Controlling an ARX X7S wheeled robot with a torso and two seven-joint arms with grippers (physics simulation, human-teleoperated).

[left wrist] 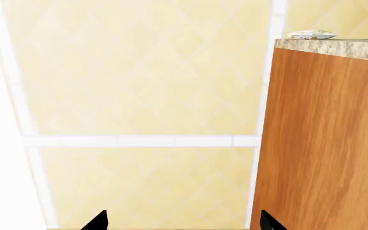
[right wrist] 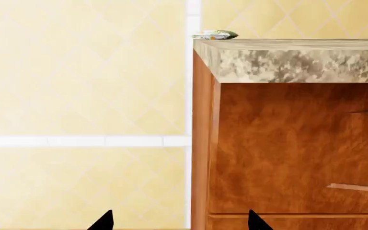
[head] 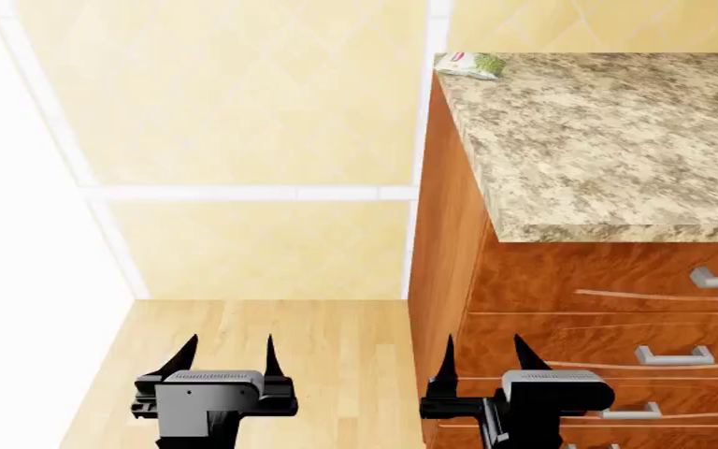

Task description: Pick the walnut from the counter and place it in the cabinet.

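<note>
A wall of pale yellow diamond-patterned tiles (head: 247, 103) crossed by white bands fills the background, and a light wooden plank floor (head: 322, 355) runs below it. Against this wall stands a reddish-brown wooden cabinet (head: 447, 262) with drawers that carry grey metal bar handles (head: 673, 355), topped by the table, a thick slab of speckled beige-and-brown granite (head: 609, 140) with a rounded edge. At the table's far corner next to the wall lies a small white packet printed with green peas (head: 473, 64), seen edge-on from both wrist cameras (left wrist: 311, 34) (right wrist: 214, 34). The small round tan walnut cannot be seen in any view, so I cannot tell where it is. The left gripper (head: 225, 360) hangs low over the floor, clear of the cabinet, its black pointed fingers spread apart and holding nothing. The right gripper (head: 484, 360) sits low in front of the cabinet's drawer fronts, near its corner, fingers likewise spread and empty.
</note>
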